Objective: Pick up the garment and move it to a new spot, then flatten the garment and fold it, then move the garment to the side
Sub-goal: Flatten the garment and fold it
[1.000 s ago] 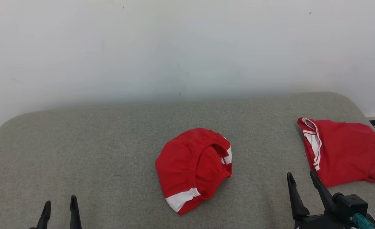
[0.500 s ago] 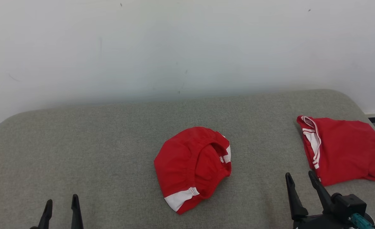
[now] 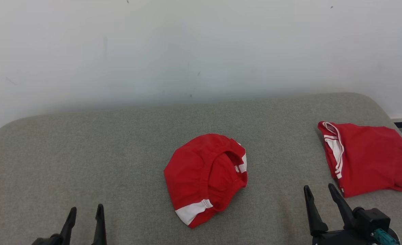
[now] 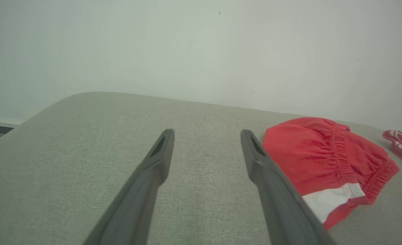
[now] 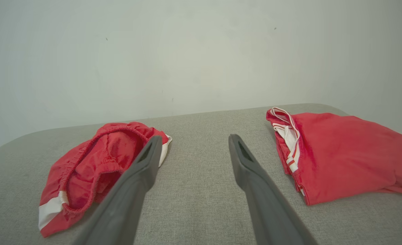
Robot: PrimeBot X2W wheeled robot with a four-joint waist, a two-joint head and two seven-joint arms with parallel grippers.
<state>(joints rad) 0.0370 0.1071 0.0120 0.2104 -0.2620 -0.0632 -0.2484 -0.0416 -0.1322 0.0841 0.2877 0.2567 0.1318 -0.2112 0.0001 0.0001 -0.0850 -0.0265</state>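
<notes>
You have a grey upholstered surface [image 3: 85, 153], rounded corners, against a plain white wall [image 3: 201, 44], lightly scuffed; lighting even.

We see a grey, fabric-covered table [image 3: 85, 143] with rounded far corners. Crumpled red shorts [image 3: 201, 177], with a gathered elastic waistband and a white band at one hem, lie directly on its cloth top. To the right of the shorts, well apart from them, a folded red garment [image 3: 371, 156] with white trim lies flat, reaching the table's right edge.
</notes>
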